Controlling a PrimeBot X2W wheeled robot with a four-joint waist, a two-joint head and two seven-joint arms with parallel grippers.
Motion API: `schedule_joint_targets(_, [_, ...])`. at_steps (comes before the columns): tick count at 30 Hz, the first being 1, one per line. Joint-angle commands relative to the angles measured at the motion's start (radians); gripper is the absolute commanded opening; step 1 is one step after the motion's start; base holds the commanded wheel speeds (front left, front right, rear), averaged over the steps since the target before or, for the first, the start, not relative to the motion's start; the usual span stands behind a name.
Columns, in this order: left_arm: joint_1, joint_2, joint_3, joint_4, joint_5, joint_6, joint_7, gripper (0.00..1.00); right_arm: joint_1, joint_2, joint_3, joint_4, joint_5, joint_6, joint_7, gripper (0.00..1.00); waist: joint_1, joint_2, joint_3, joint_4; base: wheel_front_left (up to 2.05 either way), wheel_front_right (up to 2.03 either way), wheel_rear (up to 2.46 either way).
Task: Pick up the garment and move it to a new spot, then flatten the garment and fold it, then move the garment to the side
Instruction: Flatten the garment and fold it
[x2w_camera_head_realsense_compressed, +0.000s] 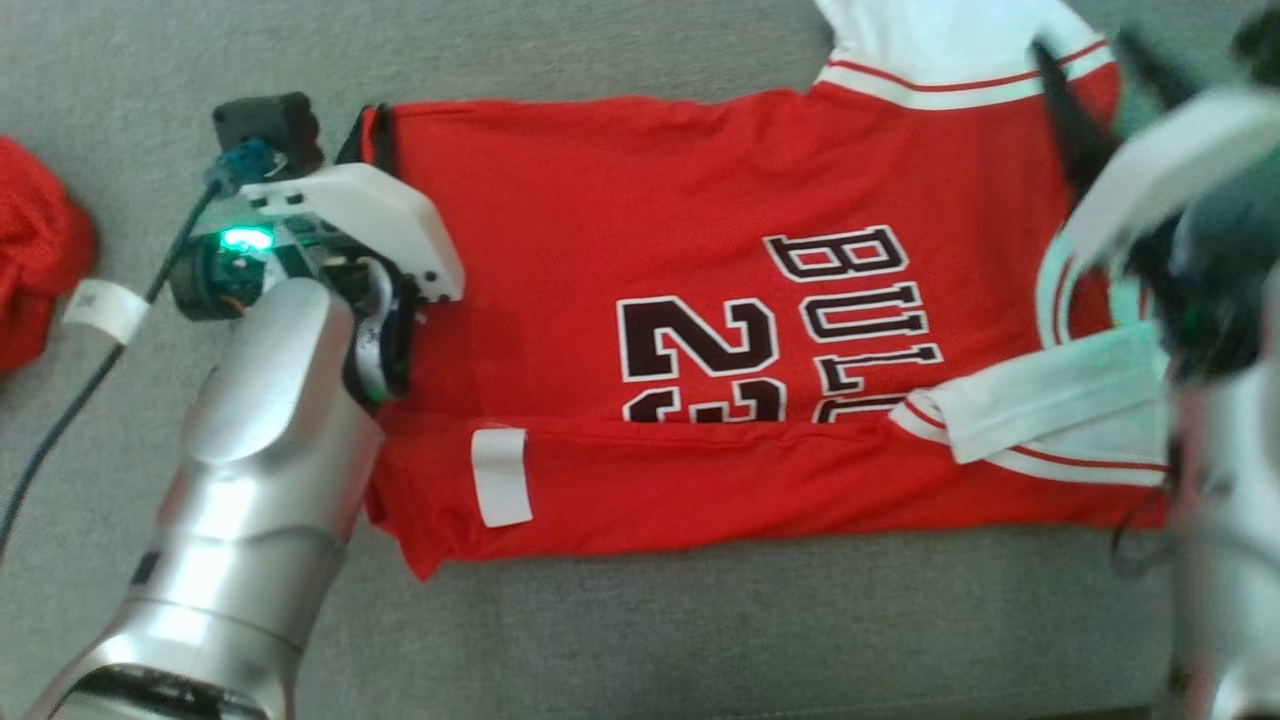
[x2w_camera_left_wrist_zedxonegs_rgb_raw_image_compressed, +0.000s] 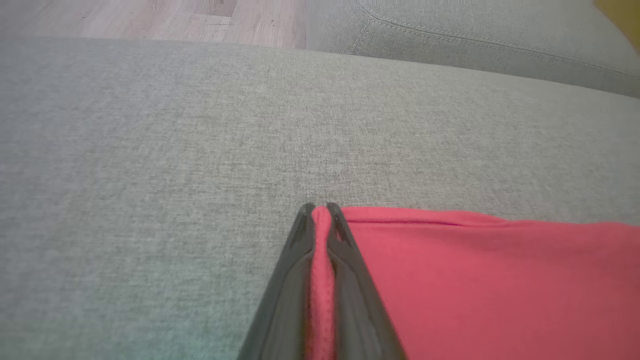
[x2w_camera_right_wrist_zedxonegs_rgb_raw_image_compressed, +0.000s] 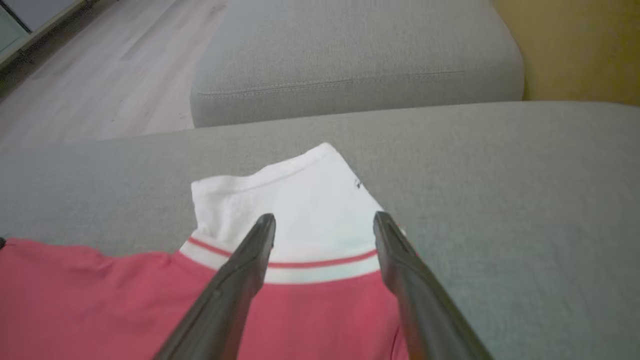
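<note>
While bare grey cushion stretches wide beyond the hem, my left gripper is clamped on a corner edge of the flat red garment; my right gripper hangs spread above its white sleeve.

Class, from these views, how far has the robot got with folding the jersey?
Done: the jersey lies flat on the grey cushion, its near long edge already folded over. In hand: the left gripper pinches the far hem corner; the right gripper hangs open over the white sleeve. Left: fold the far side, then move it aside.
</note>
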Motion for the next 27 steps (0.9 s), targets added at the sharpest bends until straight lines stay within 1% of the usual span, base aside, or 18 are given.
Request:
schedule_joint_targets(1, [0.014, 0.013, 0.012, -0.017, 0.001, -0.006, -0.006, 0.00, -0.079, -0.019, 0.016, -0.014, 0.005, -0.001, 0.004, 1.00, 0.0000, 0.0000, 0.015, 0.019, 0.00, 0.00, 0.00])
schedule_joint_targets(6, [-0.001, -0.012, -0.019, -0.045, 0.007, -0.045, -0.054, 0.00, -0.249, -0.079, 0.005, 0.199, 0.005, -0.001, 0.005, 1.00, 0.0000, 0.0000, 0.049, 0.077, 0.00, 0.00, 0.00])
schedule_joint_targets(8, [-0.002, -0.022, -0.032, -0.057, 0.006, -0.064, -0.068, 0.00, -0.297, -0.096, -0.004, 0.278, -0.004, -0.001, 0.013, 1.00, 0.0000, 0.0000, 0.062, 0.101, 0.00, 0.00, 0.00])
schedule_joint_targets(12, [-0.007, -0.034, -0.048, -0.080, 0.005, -0.084, -0.104, 0.00, -0.373, -0.125, 0.002, 0.400, -0.024, -0.001, 0.013, 1.00, 0.0000, 0.0000, 0.084, 0.137, 0.00, 0.00, 0.00])
schedule_joint_targets(17, [-0.005, -0.045, -0.065, -0.101, -0.002, -0.101, -0.132, 0.00, -0.447, -0.147, 0.002, 0.516, -0.040, -0.001, -0.020, 1.00, 0.0000, 0.0000, 0.097, 0.172, 0.00, 0.00, 0.00])
schedule_joint_targets(21, [0.001, -0.052, -0.078, -0.106, -0.008, -0.105, -0.142, 0.00, -0.482, -0.156, -0.001, 0.609, -0.052, -0.001, -0.019, 1.00, 0.0000, 0.0000, 0.095, 0.185, 0.00, 0.00, 0.00])
schedule_joint_targets(27, [0.009, -0.056, -0.092, -0.102, -0.015, -0.113, -0.153, 0.00, -0.493, -0.171, 0.008, 0.687, -0.070, -0.001, 0.001, 1.00, 0.0000, 0.0000, 0.080, 0.190, 0.00, 0.00, 0.00])
